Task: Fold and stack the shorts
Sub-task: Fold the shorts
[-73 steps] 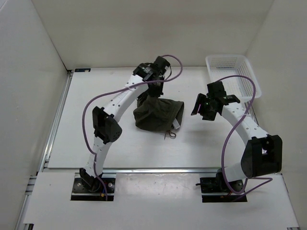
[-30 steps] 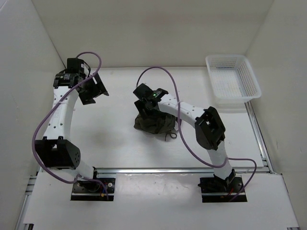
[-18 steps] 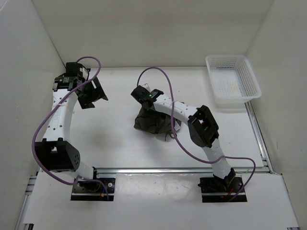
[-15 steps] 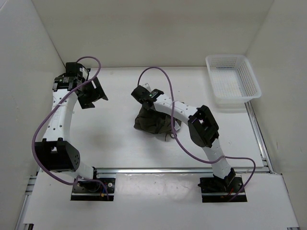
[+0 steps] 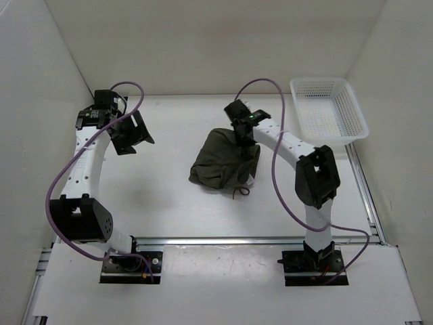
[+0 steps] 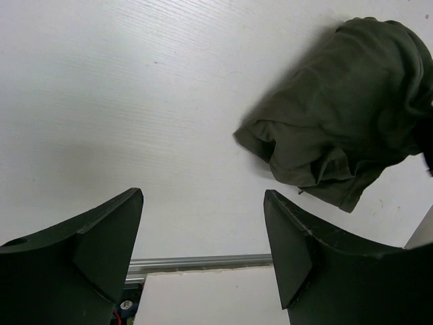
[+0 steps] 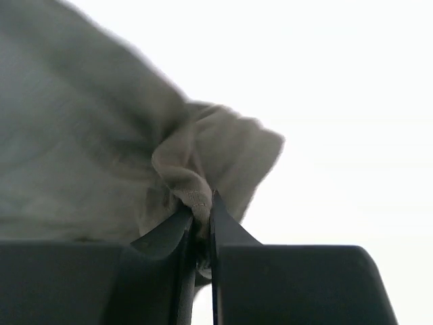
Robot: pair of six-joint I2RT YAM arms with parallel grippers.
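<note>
The right gripper [image 7: 201,218] is shut on a bunched fold of the shorts [image 7: 81,135], the cloth being pinched between its two fingers; how many layers are caught cannot be told. In the top view this gripper [image 5: 243,133] is placed at the far right corner of the shorts [image 5: 223,162], which lie in a rumpled heap near the middle of the table [image 5: 149,196], with a loop of drawstring [image 5: 240,191] showing at the near edge.

The left gripper [image 6: 203,196] is held with its jaws apart and nothing between them; it is poised over bare table well to the left of the shorts [image 6: 345,135], as is confirmed from above [image 5: 132,132]. A white basket [image 5: 296,108] stands at the far right corner, well apart from the garment.

The step in hand is judged to be the opening-out of the heap, since no clean fold can be made out yet. For the next move, the held corner would need to be drawn outward so that the cloth is spread flat; the left gripper would probably have to be brought in to the opposite edge, so that the garment is tensioned rather than dragged whole.
</note>
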